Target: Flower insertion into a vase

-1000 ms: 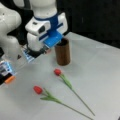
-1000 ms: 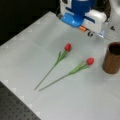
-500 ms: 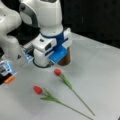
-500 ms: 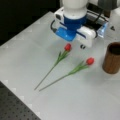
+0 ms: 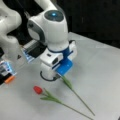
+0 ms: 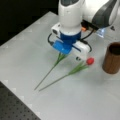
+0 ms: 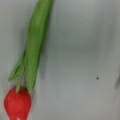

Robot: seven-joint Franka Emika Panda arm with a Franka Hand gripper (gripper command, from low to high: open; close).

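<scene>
Tulip (image 7: 17,103), smooth red bud on leafy stem, lies flat beneath the hand (image 6: 65,50); not gripped.

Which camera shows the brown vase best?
A front view shows the dark brown cylindrical vase best: upright at its right edge, empty, apart from the white robot arm's tool. In the remaining front view the arm hides it; the wrist view misses it.

Two flowers lie flat on the tabletop (image 6: 25,37), stems roughly parallel. The hand (image 6: 65,48) sits low over one flower (image 6: 53,66); the other flower (image 6: 75,71) lies just beside it. The vase (image 6: 112,58) stands upright at a front view's right, apart from both.
</scene>
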